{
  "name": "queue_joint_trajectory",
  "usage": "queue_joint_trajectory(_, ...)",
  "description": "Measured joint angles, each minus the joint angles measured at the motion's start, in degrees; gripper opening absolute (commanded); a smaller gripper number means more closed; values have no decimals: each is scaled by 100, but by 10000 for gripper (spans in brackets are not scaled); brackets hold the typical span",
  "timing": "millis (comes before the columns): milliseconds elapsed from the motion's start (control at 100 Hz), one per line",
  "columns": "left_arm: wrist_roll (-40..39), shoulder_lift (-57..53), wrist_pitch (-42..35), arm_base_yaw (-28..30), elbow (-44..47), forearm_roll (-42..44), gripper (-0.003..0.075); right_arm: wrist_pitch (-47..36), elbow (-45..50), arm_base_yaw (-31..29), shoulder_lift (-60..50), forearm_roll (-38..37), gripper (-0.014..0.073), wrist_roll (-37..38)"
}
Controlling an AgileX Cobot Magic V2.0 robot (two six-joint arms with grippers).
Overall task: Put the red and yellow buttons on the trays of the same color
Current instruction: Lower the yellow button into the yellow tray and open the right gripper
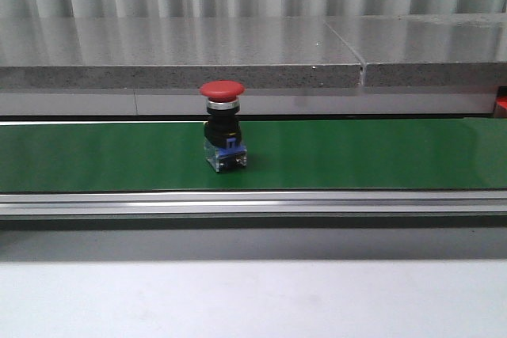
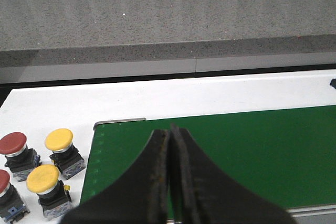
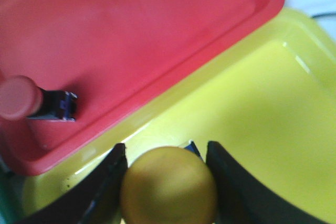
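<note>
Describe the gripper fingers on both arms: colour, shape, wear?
Only the wrist views show them. The left gripper has black fingers that are broad at the base, curve to narrow tips, and carry brownish scuffing along the inner edges. The right gripper has fingers of the same black, curved, tapering shape, blurred here. No cables or markings are visible.

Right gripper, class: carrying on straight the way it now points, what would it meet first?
Probably the yellow tray floor: the right gripper, shut on the yellow button, points down into it. Depth is unclear.
</note>
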Motion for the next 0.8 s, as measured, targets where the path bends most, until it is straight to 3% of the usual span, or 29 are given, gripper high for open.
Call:
queue_joint_trajectory(480, 0, 0, 0, 0, 0, 0, -20, -469, 168, 0, 1000, 0, 119, 13)
queue_joint_trajectory(570, 0, 0, 0, 0, 0, 0, -20, -507, 168, 0, 1074, 0, 204, 13)
queue_joint_trajectory(690, 0, 0, 0, -12, 0, 0, -20, -511, 168, 0, 1150, 0, 420, 13)
queue_joint_trajectory(800, 0, 0, 0, -12, 0, 0, -20, -511, 168, 0, 1173, 11, 567, 13)
